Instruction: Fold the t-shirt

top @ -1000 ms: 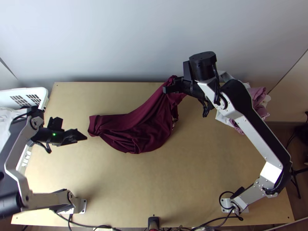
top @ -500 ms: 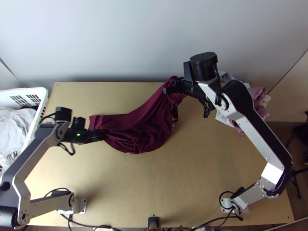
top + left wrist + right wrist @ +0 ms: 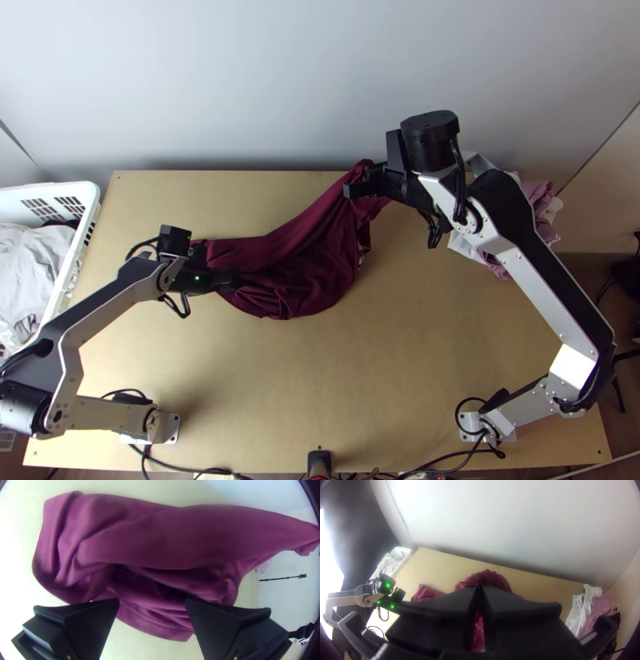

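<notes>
The maroon t-shirt [image 3: 308, 268] lies bunched across the middle-left of the table in the top view, one end drawn up toward the back. That raised part is pinched in my right gripper [image 3: 362, 182]. My left gripper [image 3: 226, 274] is over the shirt's left portion. From the left wrist, the shirt [image 3: 160, 543] spreads in loose folds beyond my left gripper [image 3: 152, 605], whose two fingers stand wide apart. In the right wrist view my right gripper [image 3: 480, 588] has its fingers together on the cloth [image 3: 490, 577], which bulges out past the tips.
A white basket [image 3: 90, 210] with light clothes stands at the left edge. White and pink clothes [image 3: 538, 210] lie in a heap at the back right, behind the right arm. A wall runs along the table's back edge. A small black device [image 3: 318, 462] sits at the front edge.
My left gripper has moved right from beside the basket to over the shirt's left portion. My right gripper has shifted very slightly right, still holding the cloth.
</notes>
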You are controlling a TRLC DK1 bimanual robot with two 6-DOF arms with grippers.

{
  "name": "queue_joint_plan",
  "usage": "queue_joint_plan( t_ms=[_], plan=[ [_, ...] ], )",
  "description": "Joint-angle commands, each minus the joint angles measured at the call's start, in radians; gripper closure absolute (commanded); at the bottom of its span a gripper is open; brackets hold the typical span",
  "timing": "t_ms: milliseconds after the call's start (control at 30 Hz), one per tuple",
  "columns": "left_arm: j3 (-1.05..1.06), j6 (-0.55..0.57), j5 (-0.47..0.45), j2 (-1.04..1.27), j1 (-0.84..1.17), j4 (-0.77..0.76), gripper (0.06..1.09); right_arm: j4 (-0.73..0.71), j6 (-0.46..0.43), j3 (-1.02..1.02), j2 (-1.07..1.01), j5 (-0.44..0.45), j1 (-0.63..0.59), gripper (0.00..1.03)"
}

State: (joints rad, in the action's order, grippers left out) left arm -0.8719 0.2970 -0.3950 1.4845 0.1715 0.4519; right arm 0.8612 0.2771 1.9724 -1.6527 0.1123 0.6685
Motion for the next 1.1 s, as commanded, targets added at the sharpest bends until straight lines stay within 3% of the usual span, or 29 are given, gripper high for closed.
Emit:
queue_joint_plan(
  t_ms=[0, 300, 500, 533, 600, 700, 733, 967, 1067],
  plan=[
    [0.004, 0.053, 0.038, 0.034, 0.028, -0.085, 0.12, 0.001, 0.001, -0.003, 0.002, 0.0, 0.003, 1.0],
    [-0.084, 0.148, -0.008, 0.062, 0.034, -0.058, 0.12, 0.001, 0.001, -0.006, -0.002, 0.0, 0.013, 1.0],
    [-0.07, 0.129, -0.001, 0.165, 0.075, -0.082, 0.15, 0.001, -0.003, -0.003, -0.002, 0.001, 0.016, 1.0],
    [-0.067, 0.116, 0.001, 0.188, 0.089, -0.081, 0.18, 0.001, -0.003, -0.001, -0.002, 0.001, 0.016, 1.0],
    [-0.053, 0.103, 0.002, 0.195, 0.115, -0.084, 0.37, 0.001, -0.004, 0.002, -0.002, 0.001, 0.016, 1.0],
    [-0.045, 0.088, 0.002, 0.188, 0.148, -0.084, 0.94, 0.001, -0.007, 0.003, 0.001, 0.003, 0.014, 1.0],
    [-0.049, 0.09, 0.001, 0.188, 0.146, -0.079, 1.05, -0.001, -0.009, 0.003, 0.001, 0.003, 0.014, 1.0],
    [-0.131, 0.088, -0.016, -0.043, 0.071, 0.11, 1.05, -0.001, -0.012, 0.0, 0.004, 0.009, 0.013, 1.0],
    [-0.225, 0.094, -0.07, -0.164, 0.036, 0.24, 1.05, -0.002, -0.012, 0.014, 0.002, 0.01, 0.009, 1.0]
  ],
)
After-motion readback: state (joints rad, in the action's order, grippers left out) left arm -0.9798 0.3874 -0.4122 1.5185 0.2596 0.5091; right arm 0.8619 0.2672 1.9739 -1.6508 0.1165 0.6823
